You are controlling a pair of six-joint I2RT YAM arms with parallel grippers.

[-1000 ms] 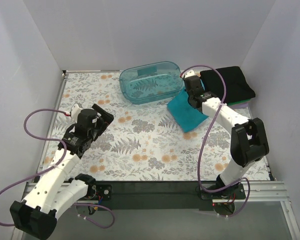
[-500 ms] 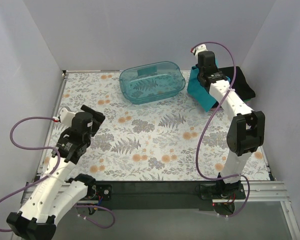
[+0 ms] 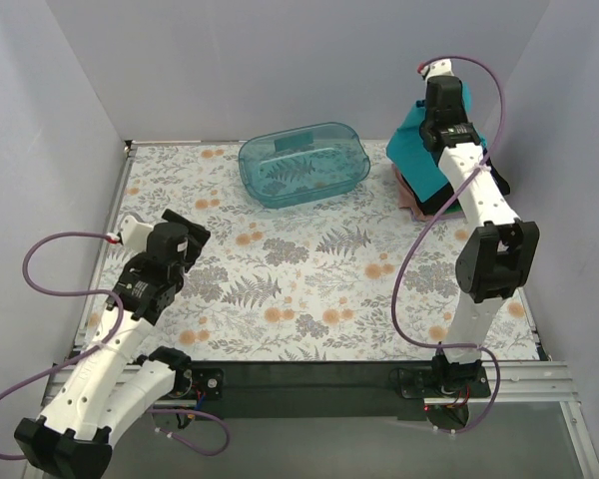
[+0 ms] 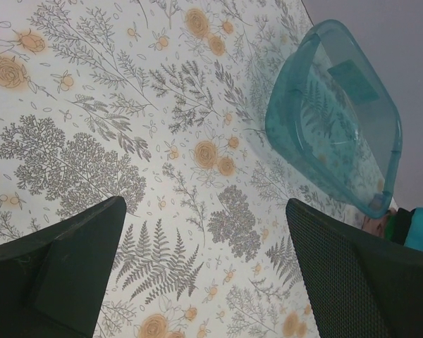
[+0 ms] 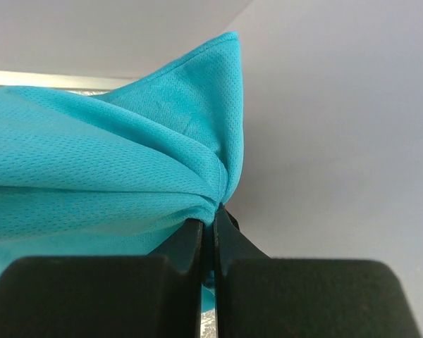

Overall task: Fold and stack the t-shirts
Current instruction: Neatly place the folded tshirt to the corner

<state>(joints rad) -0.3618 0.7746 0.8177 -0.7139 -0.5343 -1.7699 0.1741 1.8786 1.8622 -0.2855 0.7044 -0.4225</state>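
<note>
Two hands: right hand (image 5: 213, 224) pinched shut on teal t-shirt (image 5: 113, 169), folded shirts (image 3: 416, 203) probably beneath; left hand (image 4: 206, 239) fingers apart, teal tub (image 4: 338, 120) ahead.

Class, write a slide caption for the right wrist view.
Right pincer shut on a bunched fold of the teal shirt.

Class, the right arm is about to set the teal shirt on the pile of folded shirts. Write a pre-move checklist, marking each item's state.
1. Right claw shut on teal shirt: ok.
2. Shirt hanging over the folded pile: ok, by the top view.
3. Shirt folded flat: cannot tell; it looks bunched.
4. Left claw open, empty, far from pile: ok.
5. Tub apart from pile: ok.
</note>
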